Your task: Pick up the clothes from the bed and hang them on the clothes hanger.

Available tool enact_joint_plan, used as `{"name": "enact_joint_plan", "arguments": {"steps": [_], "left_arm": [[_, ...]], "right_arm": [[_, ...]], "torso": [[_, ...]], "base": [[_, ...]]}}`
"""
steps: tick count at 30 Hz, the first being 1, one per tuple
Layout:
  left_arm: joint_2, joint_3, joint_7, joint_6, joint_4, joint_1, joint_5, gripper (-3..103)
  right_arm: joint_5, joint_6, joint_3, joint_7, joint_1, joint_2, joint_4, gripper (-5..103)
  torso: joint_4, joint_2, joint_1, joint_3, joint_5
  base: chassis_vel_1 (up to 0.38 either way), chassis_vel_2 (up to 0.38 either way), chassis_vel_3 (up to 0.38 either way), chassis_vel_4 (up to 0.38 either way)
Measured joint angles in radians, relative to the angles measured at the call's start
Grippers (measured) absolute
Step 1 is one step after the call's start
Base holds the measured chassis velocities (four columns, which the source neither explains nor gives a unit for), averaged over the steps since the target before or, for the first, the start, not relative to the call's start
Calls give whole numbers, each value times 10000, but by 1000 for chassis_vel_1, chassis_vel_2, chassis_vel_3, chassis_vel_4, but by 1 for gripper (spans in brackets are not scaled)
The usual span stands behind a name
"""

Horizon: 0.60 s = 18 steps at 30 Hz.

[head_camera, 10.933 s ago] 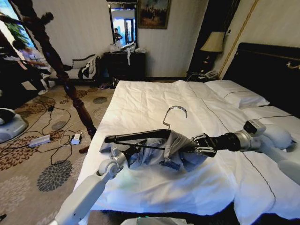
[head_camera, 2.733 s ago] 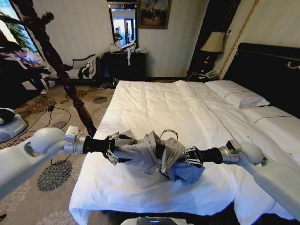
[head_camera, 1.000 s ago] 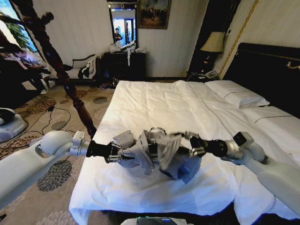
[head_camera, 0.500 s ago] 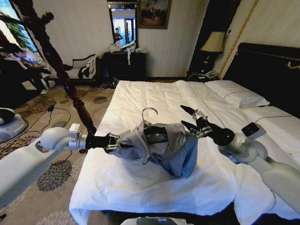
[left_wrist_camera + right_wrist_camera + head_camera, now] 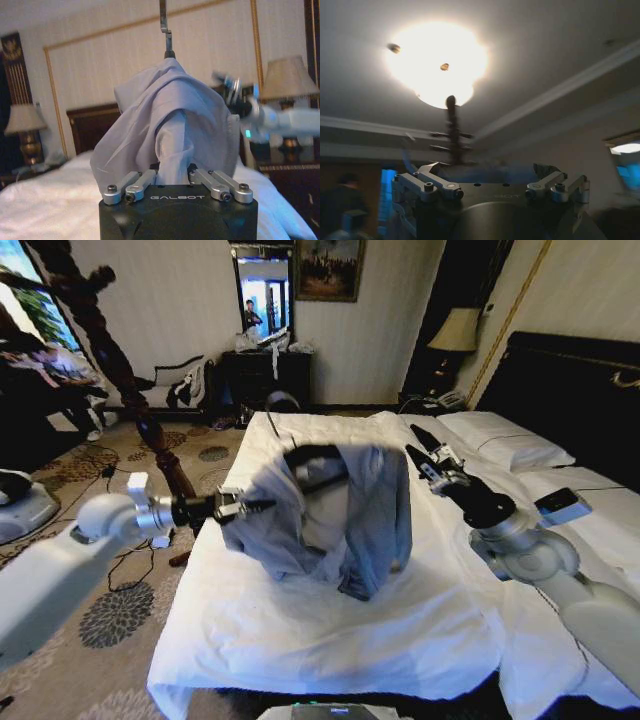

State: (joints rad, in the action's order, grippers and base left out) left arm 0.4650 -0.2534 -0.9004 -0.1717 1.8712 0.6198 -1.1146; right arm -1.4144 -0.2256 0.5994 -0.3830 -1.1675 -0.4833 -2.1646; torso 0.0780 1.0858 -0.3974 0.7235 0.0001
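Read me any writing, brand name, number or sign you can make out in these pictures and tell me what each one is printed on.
"GALBOT": pale letters on the black housing of the left gripper, which is shut on the light grey-blue soft fabric shirt.
Faint lettering on the black housing of the right gripper: too blurred to read.
The gold-framed painting on the far wall: no legible text.

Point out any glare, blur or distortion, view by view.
Head view: wide-angle bending at the edges; the left claw and the clothes smear slightly. Left wrist view: the right claw is blurred. Right wrist view: the ceiling lamp glares white.
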Motion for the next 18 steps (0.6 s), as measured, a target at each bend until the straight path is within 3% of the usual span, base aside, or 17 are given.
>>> {"name": "enact_joint_plan", "arguments": {"steps": [2, 11, 18], "left_arm": [[-200, 109, 60, -62, -105, -547, -465, 18], [-868, 451, 187, -257, -732, -2695, -2174, 18], [-1575, 507, 282, -380, -602, -2530, -2574, 18]], "right_arm": [[253, -15, -49, 287, 8, -21, -23, 100], [334, -199, -120, 219, 237, -99, -72, 100], [331, -302, -110, 39, 282, -99, -269, 100]], "torso": [[-2, 0, 1, -1, -1], [-1, 0, 1, -1, 0], [-2, 0, 1, 0, -2]], "base": [[0, 0, 0, 0], [0, 0, 0, 0], [0, 0, 0, 0]]}}
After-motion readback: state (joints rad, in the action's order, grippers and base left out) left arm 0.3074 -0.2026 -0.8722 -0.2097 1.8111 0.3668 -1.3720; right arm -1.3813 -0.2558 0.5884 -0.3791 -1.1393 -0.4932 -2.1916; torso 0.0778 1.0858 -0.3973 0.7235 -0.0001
